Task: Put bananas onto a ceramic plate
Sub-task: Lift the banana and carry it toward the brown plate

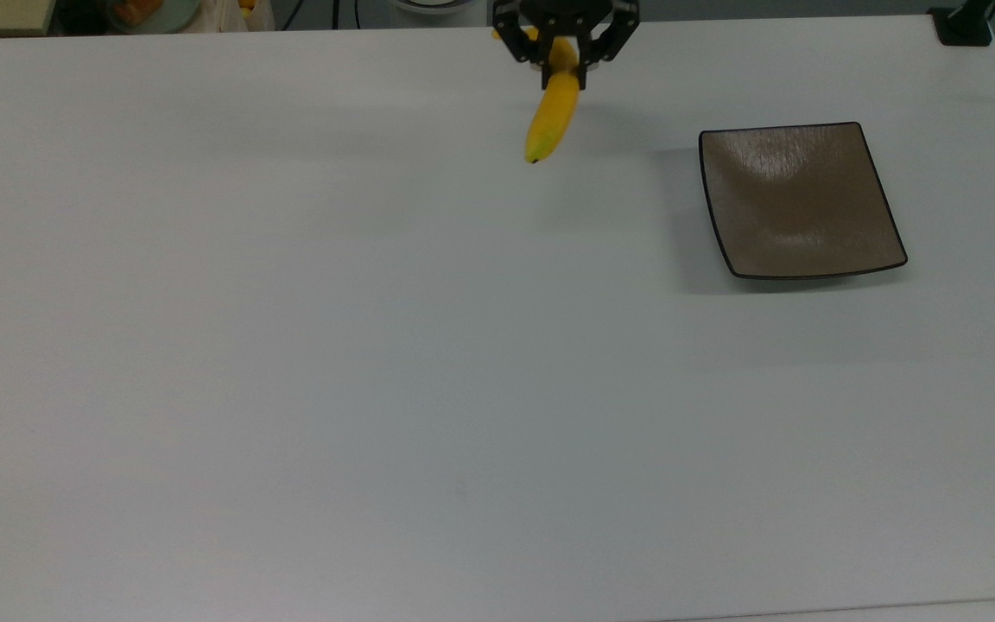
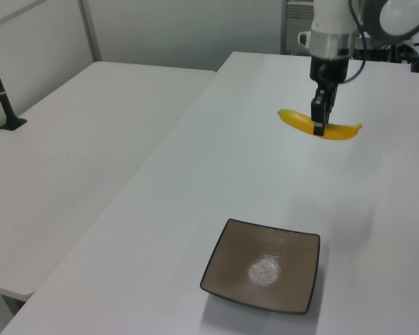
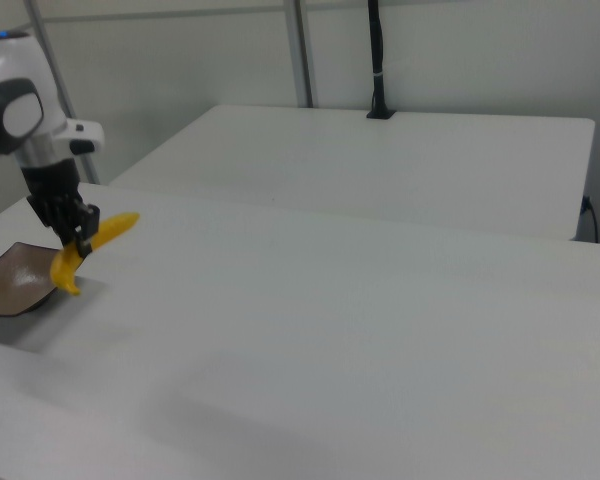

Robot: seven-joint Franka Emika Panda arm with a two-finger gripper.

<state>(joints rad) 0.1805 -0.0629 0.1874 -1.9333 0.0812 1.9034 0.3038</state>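
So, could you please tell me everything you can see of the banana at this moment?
The banana is bright yellow, slender and gently curved, with a small dark tip; its skin looks smooth and unmarked. The claw is shut on it near mid-length, holding it roughly level in the air above the white table, whose surface it does not touch. It hangs apart from the square brown plate, off to the top view's left of it.

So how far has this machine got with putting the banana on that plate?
Done: the gripper is shut on the slender yellow banana, which hangs clear of the white table. In hand: carrying it through the air. Left: the square brown-grey ceramic plate is bare, off to the top view's right of the banana, which must be brought over it and set down.
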